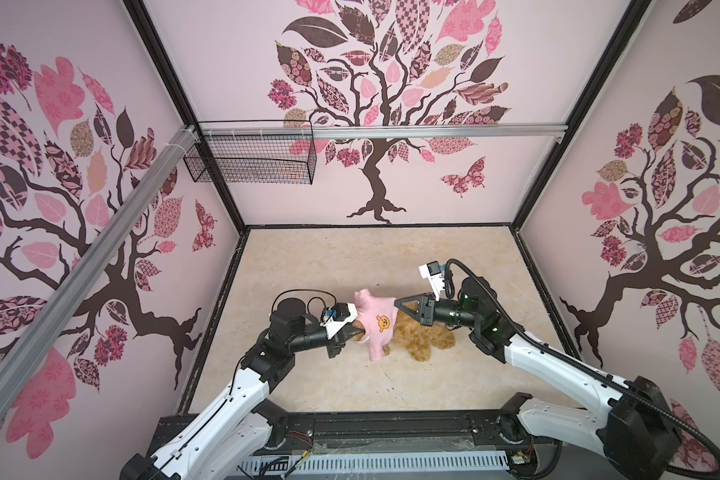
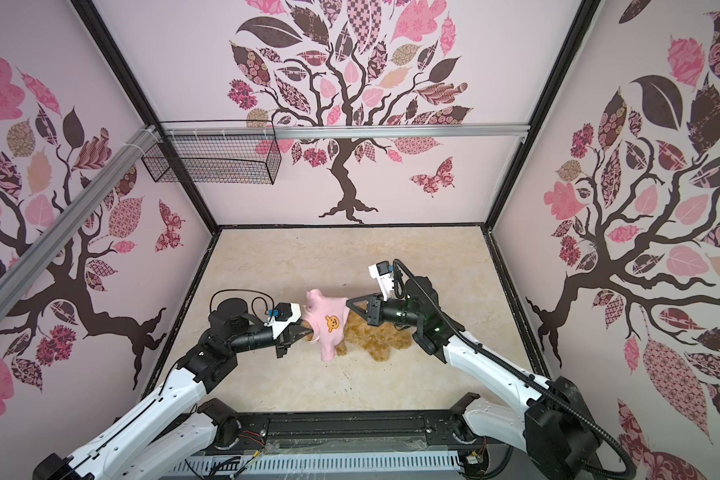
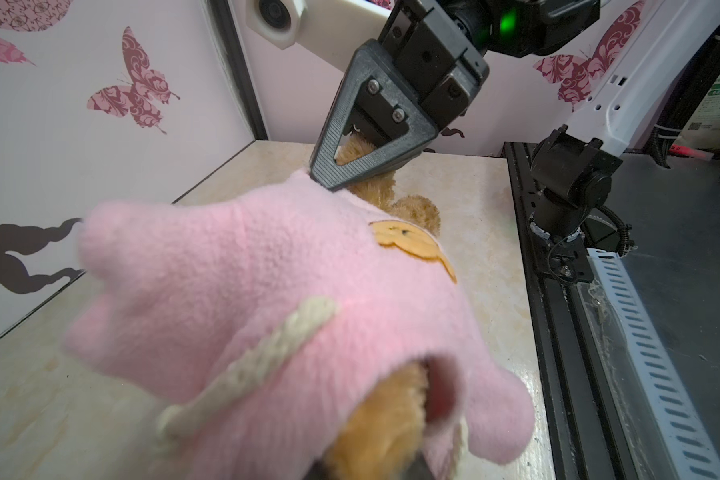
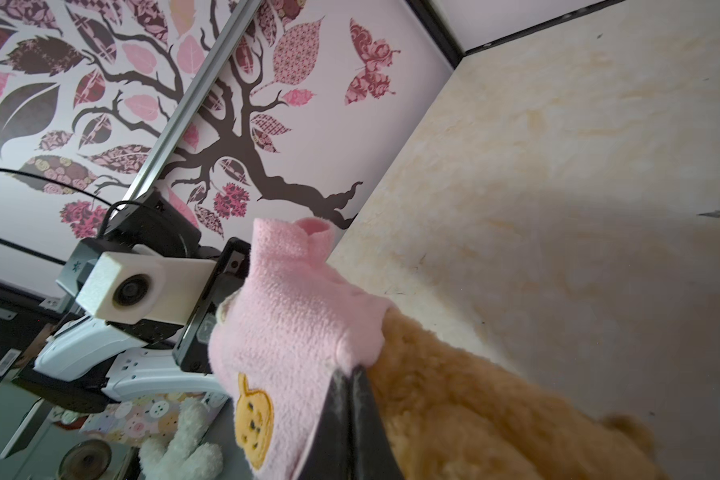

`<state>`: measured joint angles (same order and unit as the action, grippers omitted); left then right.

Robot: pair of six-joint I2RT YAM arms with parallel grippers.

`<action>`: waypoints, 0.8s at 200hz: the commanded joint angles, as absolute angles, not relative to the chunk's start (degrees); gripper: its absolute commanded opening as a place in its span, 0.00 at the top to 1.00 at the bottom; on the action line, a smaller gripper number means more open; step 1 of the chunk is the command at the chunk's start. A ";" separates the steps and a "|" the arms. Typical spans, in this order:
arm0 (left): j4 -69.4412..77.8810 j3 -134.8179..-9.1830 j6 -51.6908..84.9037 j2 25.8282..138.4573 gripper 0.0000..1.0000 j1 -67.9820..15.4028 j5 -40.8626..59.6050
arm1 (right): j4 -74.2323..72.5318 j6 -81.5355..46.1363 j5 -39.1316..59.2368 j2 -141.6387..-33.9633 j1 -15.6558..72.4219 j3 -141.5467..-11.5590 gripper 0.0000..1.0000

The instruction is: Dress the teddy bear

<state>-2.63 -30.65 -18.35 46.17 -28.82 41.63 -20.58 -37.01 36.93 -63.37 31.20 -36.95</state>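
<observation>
So the teddy bear (image 1: 427, 338) is held up mid-table (image 1: 433, 257) between the two arms. Its top half is stuffed inside the pink shirt (image 1: 377, 322) and its shaggy legs sprawl out toward the right arm. The left gripper (image 1: 360, 331) is clamped shut at the collar end, with bear fur showing between its jaws. The right gripper (image 4: 350, 415) is pinched closed on the shirt's hem, and you can see the fleece bunching at its tips. I'd guess the bear is super light and floppy and will squash rather than resist, while the fleece is stretchy and grabs onto the fur. Hold the bear by the head or a limb and tug the hem down, not the fluff.
</observation>
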 commanded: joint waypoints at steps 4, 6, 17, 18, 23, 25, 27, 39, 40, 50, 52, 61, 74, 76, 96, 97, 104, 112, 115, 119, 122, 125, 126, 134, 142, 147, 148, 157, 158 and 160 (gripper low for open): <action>-0.77 -32.46 -16.52 45.29 1.00 -29.05 42.63 | -16.19 -34.61 34.42 -60.47 25.37 -36.38 1.00; -0.81 -32.46 -16.35 45.16 1.00 -29.01 42.58 | -16.22 -34.67 34.55 -60.49 24.87 -36.14 1.00; -0.71 -32.19 -15.26 44.43 1.00 -29.03 41.75 | -16.19 -35.14 35.27 -60.73 21.51 -35.07 1.00; -0.66 -32.18 -15.14 44.32 1.00 -29.01 41.66 | -16.18 -35.15 35.30 -60.77 21.26 -35.07 1.00; -0.50 -32.04 -14.40 43.92 1.00 -29.01 41.03 | -16.01 -35.13 35.42 -60.98 20.01 -34.69 1.00; -0.45 -31.96 -14.08 43.76 1.00 -29.00 40.80 | -15.93 -35.10 35.38 -61.10 19.66 -34.65 1.00; -0.36 -31.87 -13.83 43.64 1.00 -29.00 40.57 | -15.78 -34.97 35.34 -61.22 19.31 -34.57 1.00; 0.25 -31.83 -11.40 43.03 1.00 -29.03 38.29 | -14.10 -33.67 34.05 -61.92 18.90 -34.84 1.00; 0.34 -31.69 -11.15 43.00 1.00 -29.06 37.96 | -13.95 -33.62 34.03 -62.03 18.90 -34.87 1.00; 1.27 -31.76 -8.70 42.89 1.00 -29.04 35.35 | -14.39 -33.72 34.35 -62.61 18.98 -34.80 1.00; 1.46 -31.78 -8.17 42.93 1.00 -29.01 34.85 | -14.56 -33.79 34.43 -62.80 19.03 -34.76 1.00; 2.59 -31.81 -5.38 43.35 1.00 -29.03 32.07 | -14.80 -33.72 34.27 -63.01 19.51 -34.84 1.00; 2.86 -32.54 -0.59 44.54 1.00 -29.05 26.98 | -14.46 -32.06 33.13 -62.64 21.41 -35.30 1.00; 2.82 -32.57 0.01 44.77 1.00 -29.04 26.39 | -14.49 -31.70 32.85 -62.42 21.85 -35.32 1.00; 2.64 -33.04 3.80 46.70 1.00 -29.09 25.04 | -15.46 -28.08 31.82 -61.13 26.92 -36.33 0.91; 2.64 -33.04 3.92 46.77 1.00 -29.14 25.04 | -15.51 -27.88 31.78 -61.11 27.26 -36.40 0.91; 2.77 -33.11 4.81 47.22 1.00 -29.11 25.21 | -15.55 -26.67 31.86 -60.72 28.57 -36.87 0.85; 2.74 -33.22 5.75 47.50 1.00 -29.12 25.52 | -15.80 -25.81 31.99 -60.05 29.48 -37.15 0.78; 2.75 -33.22 6.05 47.62 1.00 -29.13 25.69 | -15.94 -25.62 31.92 -59.72 29.56 -37.17 0.76; 2.79 -33.37 6.43 47.64 1.00 -29.13 25.85 | -16.14 -25.36 31.89 -59.22 29.68 -37.07 0.74; 2.81 -33.32 6.75 47.64 1.00 -29.16 26.00 | -16.24 -25.09 31.76 -58.83 29.76 -37.07 0.72; 2.75 -33.36 7.04 47.57 1.00 -29.10 26.06 | -16.26 -24.79 31.66 -58.34 29.83 -36.95 0.71; 2.78 -33.33 7.17 47.56 1.00 -29.10 26.08 | -16.30 -24.66 31.56 -58.17 29.86 -36.89 0.70; 3.18 -33.18 8.31 47.38 1.00 -29.10 26.06 | -16.26 -23.69 30.76 -56.77 29.99 -36.51 0.66; 3.67 -32.93 9.98 47.20 1.00 -29.12 25.41 | -16.41 -22.76 29.82 -55.43 30.27 -35.93 0.64; 4.13 -32.68 11.15 47.05 1.00 -29.11 24.87 | -16.64 -22.28 29.52 -54.76 30.60 -35.43 0.63; 4.35 -32.69 11.46 47.03 1.00 -29.10 24.79 | -16.71 -22.17 29.48 -54.67 30.68 -35.34 0.63; 5.97 -32.00 14.26 46.85 1.00 -29.09 23.96 | -17.36 -21.86 29.19 -54.11 31.17 -34.26 0.62; 6.15 -31.91 14.56 46.81 1.00 -29.09 23.89 | -17.51 -21.87 29.14 -54.08 31.28 -34.09 0.62; 6.68 -31.71 15.24 46.73 1.00 -29.09 23.68 | -17.74 -21.84 29.10 -54.06 31.44 -33.90 0.62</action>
